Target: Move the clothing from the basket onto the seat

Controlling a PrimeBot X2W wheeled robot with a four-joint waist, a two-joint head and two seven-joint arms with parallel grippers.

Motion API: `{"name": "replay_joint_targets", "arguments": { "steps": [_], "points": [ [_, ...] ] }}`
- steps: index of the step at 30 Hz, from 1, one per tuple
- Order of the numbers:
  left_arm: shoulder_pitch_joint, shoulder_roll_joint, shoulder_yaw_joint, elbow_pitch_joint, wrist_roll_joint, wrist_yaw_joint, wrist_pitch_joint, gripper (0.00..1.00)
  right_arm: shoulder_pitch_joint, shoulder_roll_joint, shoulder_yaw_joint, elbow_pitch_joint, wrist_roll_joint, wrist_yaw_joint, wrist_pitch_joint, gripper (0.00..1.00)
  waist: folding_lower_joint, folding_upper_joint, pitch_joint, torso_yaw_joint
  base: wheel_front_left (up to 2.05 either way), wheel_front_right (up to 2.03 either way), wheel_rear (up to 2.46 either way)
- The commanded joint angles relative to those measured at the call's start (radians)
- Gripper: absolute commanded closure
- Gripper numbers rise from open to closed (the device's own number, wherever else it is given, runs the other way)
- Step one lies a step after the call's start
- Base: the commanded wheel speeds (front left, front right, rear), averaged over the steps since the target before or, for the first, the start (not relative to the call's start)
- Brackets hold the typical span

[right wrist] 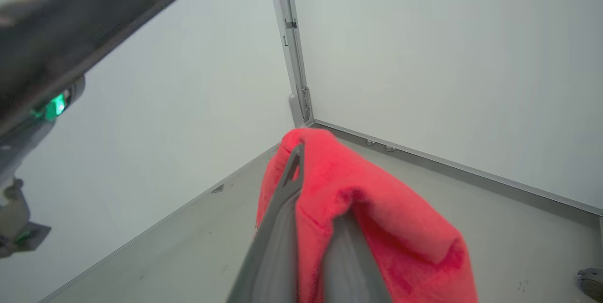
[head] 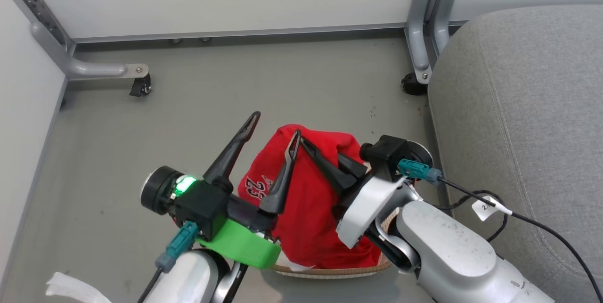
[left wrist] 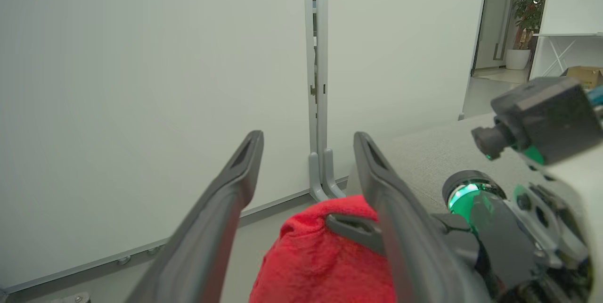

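The red clothing (head: 311, 208), with a white "23" on it, hangs bunched over my right gripper (head: 306, 145), which is shut on it above the basket (head: 330, 272). Just a strip of the basket's brown woven rim shows under the cloth. In the right wrist view the clothing (right wrist: 377, 199) drapes over my right gripper (right wrist: 308, 166). My left gripper (head: 275, 126) stands open just left of the cloth, its inner finger in front of it and nothing between the jaws. In the left wrist view the left gripper (left wrist: 307, 139) is spread above the clothing (left wrist: 320, 260). The grey seat (head: 518, 105) lies to the right.
White partition panels close off the back and left, on grey legs with casters (head: 140, 86) (head: 414, 84). A black cable with a white tag (head: 485, 208) runs over the seat's edge. A white scrap (head: 70, 289) lies on the grey floor at the lower left.
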Motion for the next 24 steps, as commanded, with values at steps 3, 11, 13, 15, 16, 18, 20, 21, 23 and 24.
{"name": "replay_joint_targets", "arguments": {
  "steps": [3,11,13,15,16,18,20,21,23,24],
  "points": [
    [0.037,0.015,-0.031,0.000,0.005,-0.013,0.028,0.00,0.027,-0.009,-0.028,0.006,-0.013,0.000,-0.008,1.00,0.0000,0.0000,-0.002,0.001,0.00,0.00,0.00],
    [0.091,0.033,-0.090,0.040,0.006,-0.026,0.064,0.00,0.064,-0.014,-0.065,0.002,-0.029,0.000,-0.001,1.00,0.0000,0.0000,-0.011,-0.007,0.00,0.00,0.00],
    [0.101,0.035,-0.105,0.053,0.008,-0.030,0.071,0.00,0.071,-0.013,-0.070,0.000,-0.031,0.000,0.000,1.00,0.0000,0.0000,-0.013,-0.009,0.00,0.00,0.00],
    [0.109,0.038,-0.116,0.064,0.011,-0.032,0.075,0.00,0.081,-0.013,-0.074,-0.003,-0.036,0.000,0.004,1.00,0.0000,0.0000,-0.015,-0.013,0.00,0.00,0.00],
    [0.111,0.040,-0.121,0.068,0.011,-0.032,0.077,0.00,0.085,-0.013,-0.075,-0.004,-0.038,0.000,0.005,1.00,0.0000,0.0000,-0.016,-0.014,0.00,0.00,0.00],
    [0.116,0.042,-0.128,0.075,0.011,-0.033,0.078,0.00,0.090,-0.012,-0.079,-0.008,-0.040,0.000,0.008,1.00,0.0000,0.0000,-0.018,-0.019,0.00,0.00,0.00],
    [0.123,0.044,-0.133,0.085,0.011,-0.032,0.077,0.00,0.101,-0.011,-0.081,-0.011,-0.043,0.000,0.009,1.00,0.0000,0.0000,-0.019,-0.024,0.00,0.00,0.00],
    [0.125,0.045,-0.135,0.089,0.011,-0.031,0.076,0.00,0.106,-0.011,-0.082,-0.011,-0.045,0.000,0.010,1.00,0.0000,0.0000,-0.019,-0.028,0.00,0.00,0.00],
    [0.125,0.045,-0.138,0.093,0.011,-0.030,0.073,0.00,0.107,-0.010,-0.084,-0.014,-0.047,0.000,0.011,1.00,0.0000,0.0000,-0.018,-0.035,0.00,0.00,0.00],
    [0.124,0.045,-0.139,0.094,0.011,-0.030,0.073,0.00,0.108,-0.010,-0.086,-0.015,-0.048,0.000,0.010,1.00,0.0000,0.0000,-0.017,-0.039,0.00,0.00,0.00]
  ]
}}
